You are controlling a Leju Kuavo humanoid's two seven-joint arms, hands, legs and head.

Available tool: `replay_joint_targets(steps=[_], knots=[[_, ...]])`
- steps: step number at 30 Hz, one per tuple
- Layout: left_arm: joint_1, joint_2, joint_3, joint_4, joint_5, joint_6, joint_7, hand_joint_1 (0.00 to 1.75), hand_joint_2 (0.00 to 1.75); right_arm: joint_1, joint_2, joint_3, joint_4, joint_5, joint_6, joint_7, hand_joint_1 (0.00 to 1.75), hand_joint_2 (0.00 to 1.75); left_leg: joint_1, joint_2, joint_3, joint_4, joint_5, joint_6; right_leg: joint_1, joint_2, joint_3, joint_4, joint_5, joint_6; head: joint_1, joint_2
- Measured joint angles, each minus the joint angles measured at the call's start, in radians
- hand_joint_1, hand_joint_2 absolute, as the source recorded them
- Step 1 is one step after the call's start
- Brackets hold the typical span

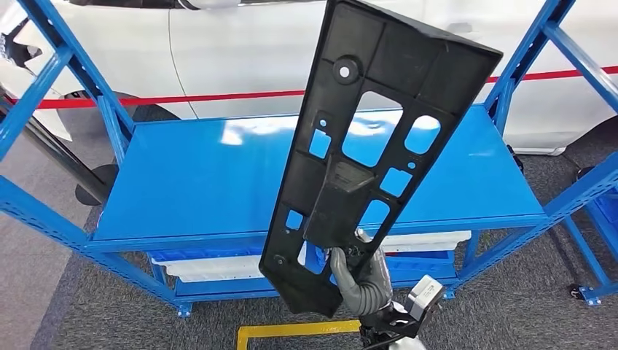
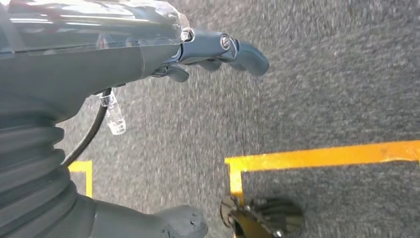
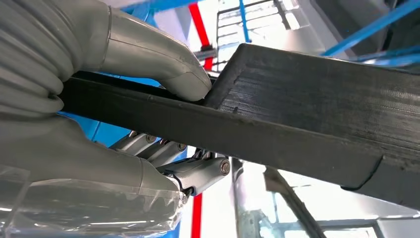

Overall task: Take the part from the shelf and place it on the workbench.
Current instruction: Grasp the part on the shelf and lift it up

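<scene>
A long black plastic panel [image 1: 364, 138] with several cut-out holes stands almost upright in front of the blue shelf [image 1: 218, 175], leaning to the right at its top. My right hand [image 1: 362, 281] grips it by its lower end, clear of the shelf surface. In the right wrist view the thumb [image 3: 158, 54] presses one face of the panel [image 3: 297, 119] and the fingers [image 3: 193, 171] wrap the other side. My left hand [image 2: 213, 49] hangs over grey carpet with its fingers apart and nothing in it.
The blue shelf's top board is bare; a lower level holds white trays [image 1: 218, 266]. Blue uprights [image 1: 73, 65] rise on both sides. A white car [image 1: 240, 44] and red tape [image 1: 182, 98] lie behind. Yellow floor marking [image 1: 291, 332] runs on the carpet.
</scene>
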Motion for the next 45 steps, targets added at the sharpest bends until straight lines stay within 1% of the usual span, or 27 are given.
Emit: replay_joint_targets(steps=[2, 3, 5, 7, 8, 9, 10, 12, 14, 15, 17, 19, 22, 23, 24, 25, 27, 29, 31, 33, 35, 36, 38, 39, 41, 43, 45], knots=[[0.000, 0.003, -0.002, 0.000, -0.007, 0.001, 0.002, 0.00, 1.75, -0.002, 0.003, 0.005, 0.004, 0.002, -0.005, 0.000, 1.75, 1.75, -0.002, 0.001, -0.011, -0.005, 0.020, 0.010, -0.003, -0.001, -0.002, -0.004, 0.013, 0.014, -0.002, 0.000], [0.000, 0.003, -0.004, 0.000, -0.010, 0.002, 0.002, 0.00, 1.75, -0.003, 0.003, 0.007, 0.006, 0.003, -0.008, -0.001, 1.75, 1.75, 0.000, 0.003, -0.017, -0.010, 0.033, 0.016, -0.003, 0.001, -0.007, 0.002, 0.003, 0.019, -0.002, 0.000], [0.000, 0.004, -0.007, 0.000, -0.015, 0.003, 0.004, 0.00, 1.75, -0.006, 0.004, 0.007, 0.011, 0.002, -0.013, -0.001, 1.75, 1.75, 0.006, 0.007, -0.037, -0.019, 0.061, 0.029, -0.003, 0.005, -0.029, 0.066, -0.074, 0.028, 0.000, 0.000], [0.000, 0.004, -0.009, 0.000, -0.017, 0.004, 0.004, 0.00, 1.75, -0.008, 0.004, 0.007, 0.016, 0.002, -0.014, -0.001, 1.75, 1.75, 0.005, 0.010, -0.065, -0.017, 0.082, 0.035, -0.005, 0.007, -0.058, 0.186, -0.170, 0.034, 0.003, 0.000], [0.000, 0.004, -0.010, 0.000, -0.018, 0.004, 0.004, 0.00, 1.75, -0.008, 0.004, 0.007, 0.018, 0.002, -0.014, -0.001, 1.75, 1.75, 0.004, 0.010, -0.080, -0.015, 0.092, 0.034, -0.007, 0.007, -0.065, 0.238, -0.190, 0.037, 0.003, 0.000], [0.000, 0.004, -0.012, 0.000, -0.020, 0.004, 0.004, 0.00, 1.75, -0.008, 0.004, 0.007, 0.021, 0.002, -0.014, -0.001, 1.75, 1.75, 0.004, 0.011, -0.096, -0.011, 0.102, 0.032, -0.009, 0.006, -0.058, 0.264, -0.186, 0.039, 0.003, 0.000], [0.001, 0.004, -0.014, 0.000, -0.022, 0.005, 0.004, 0.00, 1.75, -0.009, 0.004, 0.007, 0.023, 0.002, -0.014, -0.001, 1.75, 1.75, 0.004, 0.011, -0.112, -0.006, 0.110, 0.030, -0.011, 0.006, -0.035, 0.257, -0.165, 0.041, 0.003, 0.000], [0.001, 0.004, -0.018, 0.000, -0.026, 0.005, 0.004, 0.00, 1.75, -0.010, 0.004, 0.008, 0.025, 0.002, -0.014, -0.001, 1.75, 1.75, 0.005, 0.011, -0.140, 0.007, 0.122, 0.024, -0.013, 0.006, 0.058, 0.151, -0.122, 0.039, 0.003, 0.000], [0.000, 0.004, -0.021, 0.000, -0.029, 0.006, 0.004, 0.00, 1.75, -0.013, 0.004, 0.011, 0.025, 0.002, -0.014, -0.002, 1.75, 1.75, 0.003, 0.011, -0.157, 0.021, 0.132, 0.014, -0.009, 0.008, 0.145, 0.023, -0.129, 0.029, 0.002, 0.000], [0.000, 0.004, -0.022, 0.000, -0.031, 0.006, 0.004, 0.00, 1.75, -0.014, 0.004, 0.012, 0.025, 0.002, -0.015, -0.002, 1.75, 1.75, 0.003, 0.010, -0.162, 0.024, 0.137, 0.009, -0.006, 0.008, 0.164, -0.010, -0.139, 0.023, 0.003, 0.000], [0.001, 0.005, -0.024, 0.000, -0.035, 0.007, 0.005, 0.00, 1.75, -0.015, 0.004, 0.014, 0.026, 0.002, -0.017, -0.003, 1.75, 1.75, 0.003, 0.009, -0.167, 0.025, 0.149, -0.004, -0.004, 0.007, 0.164, -0.026, -0.136, 0.010, 0.006, 0.000], [0.003, 0.005, -0.025, 0.000, -0.037, 0.007, 0.006, 0.00, 1.75, -0.015, 0.005, 0.016, 0.028, 0.002, -0.019, -0.003, 1.75, 1.75, 0.007, 0.006, -0.184, 0.051, 0.118, -0.015, -0.007, 0.003, 0.147, -0.031, -0.116, -0.007, 0.006, 0.000], [0.004, 0.005, -0.025, 0.000, -0.041, 0.006, 0.006, 0.00, 1.75, -0.014, 0.006, 0.019, 0.030, 0.003, -0.021, -0.004, 1.75, 1.75, 0.016, 0.005, -0.234, 0.208, -0.018, -0.029, -0.008, -0.001, 0.107, -0.032, -0.082, -0.019, 0.000, 0.000], [0.004, 0.005, -0.025, 0.000, -0.043, 0.006, 0.006, 0.00, 1.75, -0.013, 0.006, 0.020, 0.031, 0.003, -0.022, -0.004, 1.75, 1.75, 0.018, 0.005, -0.242, 0.262, -0.042, -0.033, -0.008, -0.002, 0.092, -0.031, -0.071, -0.018, 0.000, 0.000], [0.004, 0.005, -0.025, 0.000, -0.043, 0.006, 0.006, 0.00, 1.75, -0.013, 0.006, 0.020, 0.032, 0.004, -0.023, -0.004, 1.75, 1.75, 0.020, 0.005, -0.238, 0.294, -0.043, -0.037, -0.008, -0.002, 0.078, -0.029, -0.061, -0.016, 0.000, 0.000], [0.003, 0.005, -0.025, 0.000, -0.044, 0.005, 0.006, 0.00, 1.75, -0.012, 0.006, 0.021, 0.033, 0.004, -0.025, -0.004, 1.75, 1.75, 0.022, 0.005, -0.219, 0.293, -0.024, -0.039, -0.008, -0.003, 0.063, -0.025, -0.052, -0.014, 0.000, 0.000], [0.003, 0.005, -0.025, 0.000, -0.045, 0.005, 0.006, 0.00, 1.75, -0.012, 0.007, 0.021, 0.034, 0.005, -0.028, -0.004, 1.75, 1.75, 0.025, 0.005, -0.133, 0.191, 0.025, -0.041, -0.010, -0.003, 0.036, -0.015, -0.037, -0.006, -0.001, 0.000], [0.000, 0.005, -0.025, 0.000, -0.045, 0.005, 0.005, 0.00, 1.75, -0.012, 0.007, 0.022, 0.035, 0.005, -0.030, -0.004, 1.75, 1.75, 0.023, 0.002, -0.043, 0.058, 0.026, -0.036, -0.009, -0.003, 0.020, -0.006, -0.023, 0.006, 0.000, 0.000], [-0.001, 0.006, -0.025, 0.000, -0.045, 0.004, 0.004, 0.00, 1.75, -0.011, 0.007, 0.024, 0.035, 0.005, -0.030, -0.005, 1.75, 1.75, 0.017, 0.000, -0.018, 0.007, 0.014, -0.023, -0.008, -0.004, 0.016, -0.007, -0.008, 0.020, -0.001, 0.000], [0.000, 0.005, -0.025, 0.000, -0.045, 0.004, 0.004, 0.00, 1.75, -0.009, 0.007, 0.026, 0.035, 0.006, -0.030, -0.006, 1.75, 1.75, 0.017, 0.002, -0.030, 0.005, 0.030, -0.005, -0.009, -0.002, 0.013, -0.007, -0.001, 0.032, -0.003, 0.000], [0.000, 0.005, -0.025, 0.000, -0.044, 0.004, 0.005, 0.00, 1.75, -0.006, 0.007, 0.027, 0.035, 0.006, -0.031, -0.006, 1.75, 1.75, 0.019, 0.007, -0.050, 0.000, 0.053, 0.014, -0.011, 0.002, -0.007, 0.037, -0.058, 0.038, 0.001, 0.000], [-0.001, 0.005, -0.025, 0.000, -0.044, 0.004, 0.005, 0.00, 1.75, -0.004, 0.006, 0.027, 0.035, 0.006, -0.031, -0.006, 1.75, 1.75, 0.019, 0.010, -0.063, 0.000, 0.066, 0.021, -0.012, 0.004, -0.024, 0.090, -0.111, 0.040, 0.003, 0.000], [-0.001, 0.005, -0.025, 0.000, -0.043, 0.004, 0.006, 0.00, 1.75, -0.001, 0.006, 0.028, 0.036, 0.006, -0.032, -0.006, 1.75, 1.75, 0.015, 0.012, -0.093, 0.002, 0.090, 0.027, -0.012, 0.004, -0.055, 0.217, -0.196, 0.042, 0.006, 0.000], [0.000, 0.006, -0.025, 0.000, -0.043, 0.004, 0.006, 0.00, 1.75, 0.000, 0.006, 0.028, 0.037, 0.006, -0.033, -0.006, 1.75, 1.75, 0.012, 0.012, -0.109, 0.004, 0.101, 0.027, -0.012, 0.004, -0.059, 0.263, -0.207, 0.043, 0.006, 0.000], [0.000, 0.006, -0.025, 0.000, -0.043, 0.004, 0.007, 0.00, 1.75, 0.003, 0.006, 0.028, 0.038, 0.005, -0.033, -0.006, 1.75, 1.75, 0.008, 0.012, -0.141, 0.010, 0.121, 0.025, -0.010, 0.004, -0.015, 0.252, -0.168, 0.038, 0.006, 0.000], [0.000, 0.005, -0.025, 0.000, -0.043, 0.004, 0.008, 0.00, 1.75, 0.002, 0.006, 0.028, 0.037, 0.005, -0.033, -0.006, 1.75, 1.75, 0.004, 0.011, -0.167, 0.017, 0.138, 0.021, -0.005, 0.004, 0.090, 0.122, -0.134, 0.025, 0.006, 0.000], [0.000, 0.004, -0.025, 0.000, -0.043, 0.004, 0.010, 0.00, 1.75, 0.001, 0.006, 0.027, 0.036, 0.005, -0.034, -0.006, 1.75, 1.75, 0.002, 0.011, -0.180, 0.021, 0.154, 0.012, 0.001, 0.005, 0.171, -0.001, -0.142, 0.015, 0.005, 0.000]])
